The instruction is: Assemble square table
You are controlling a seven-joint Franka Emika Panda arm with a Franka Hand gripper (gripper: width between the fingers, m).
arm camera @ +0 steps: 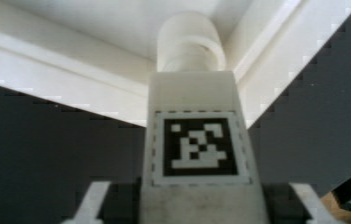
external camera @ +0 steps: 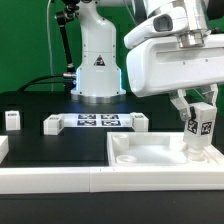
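Slab (external camera: pixel 150 152): white, rimmed, lay flat.
Leg (external camera: pixel 202 126): white, tagged, stood upright at Slab's corner.
Loose leg (external camera: pixel 12 121): stood well apart, exterior view's left.

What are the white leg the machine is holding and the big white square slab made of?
The leg between the fingers looks like matte white plastic: smooth, with softly rounded moulded edges. Its black-and-white tag seems printed paper stuck on. The square slab appears the same plastic, going by its even colour, faint sheen and one-piece raised rim. Painted material cannot be ruled out.
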